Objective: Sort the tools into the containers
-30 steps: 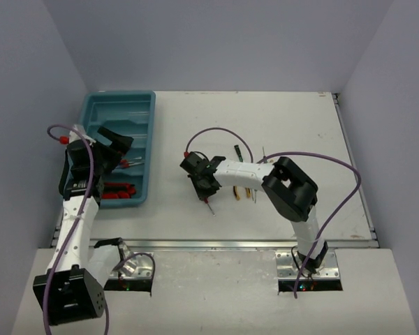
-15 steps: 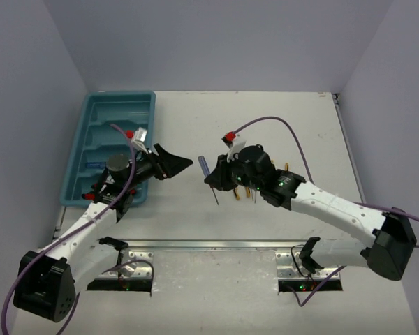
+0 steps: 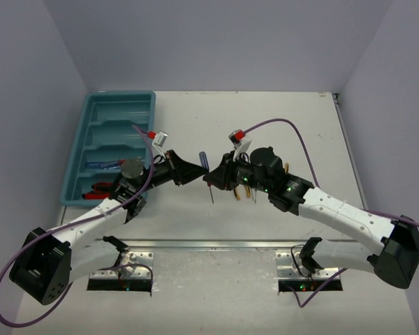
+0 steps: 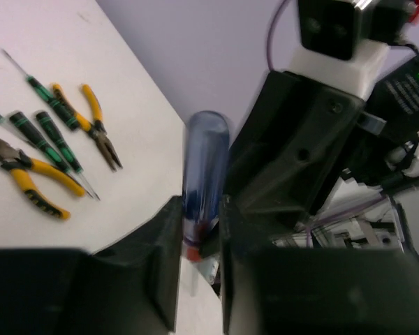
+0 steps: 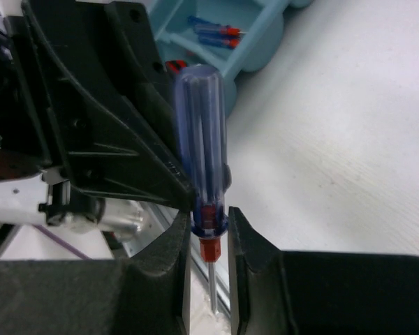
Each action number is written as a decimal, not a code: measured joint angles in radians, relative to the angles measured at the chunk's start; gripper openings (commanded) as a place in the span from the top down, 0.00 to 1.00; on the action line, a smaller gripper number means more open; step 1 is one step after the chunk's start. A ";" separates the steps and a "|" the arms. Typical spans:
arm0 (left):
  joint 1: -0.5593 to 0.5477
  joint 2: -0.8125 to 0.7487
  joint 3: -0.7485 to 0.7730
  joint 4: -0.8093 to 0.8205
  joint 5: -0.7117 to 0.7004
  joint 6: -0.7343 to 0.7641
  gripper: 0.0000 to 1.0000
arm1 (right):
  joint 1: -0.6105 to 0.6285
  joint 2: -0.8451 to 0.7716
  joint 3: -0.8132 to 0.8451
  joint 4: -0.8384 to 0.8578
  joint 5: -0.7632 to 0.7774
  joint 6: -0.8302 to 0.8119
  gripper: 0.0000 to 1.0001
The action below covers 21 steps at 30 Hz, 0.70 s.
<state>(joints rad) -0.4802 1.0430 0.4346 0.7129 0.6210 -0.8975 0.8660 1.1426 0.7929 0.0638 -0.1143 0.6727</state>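
A blue-handled screwdriver [image 3: 203, 160] with a red collar hangs upright above mid-table, shaft pointing down. Both grippers hold it. My right gripper [image 3: 213, 179] is shut on the lower end of the handle [image 5: 202, 146], its jaws against the blue plastic just above the red collar. My left gripper [image 3: 193, 169] comes in from the left, and its jaws press both sides of the same handle [image 4: 204, 167]. The teal tray [image 3: 119, 94] lies at the far left. It holds red-handled tools [image 3: 101, 187] in its nearest compartment and blue screwdrivers [image 3: 101, 165] in the one behind.
Loose tools lie on the table under the right arm: yellow-handled pliers [image 4: 28, 178], a second pair [image 4: 98, 132] and thin green-and-black screwdrivers [image 4: 52, 139]. In the top view they are partly hidden near the arm [image 3: 248, 192]. Purple cables loop above both wrists.
My left gripper has left the tray, swung right to the screwdriver and closed its wide jaws on the handle. The right gripper kept its grip and lifted the screwdriver off the table.
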 measured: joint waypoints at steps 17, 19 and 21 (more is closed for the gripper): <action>-0.006 0.000 0.057 -0.108 -0.080 0.055 0.52 | -0.012 0.004 0.004 0.013 0.013 0.002 1.00; -0.006 0.000 0.070 -0.114 -0.097 0.063 0.54 | -0.009 0.004 0.004 0.011 -0.007 0.002 1.00; -0.006 0.000 0.080 -0.111 -0.116 0.063 0.59 | -0.002 0.004 0.004 0.009 -0.027 0.001 1.00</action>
<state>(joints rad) -0.4858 1.0431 0.5147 0.6014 0.5051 -0.8345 0.8637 1.1465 0.7967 0.0727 -0.1416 0.6739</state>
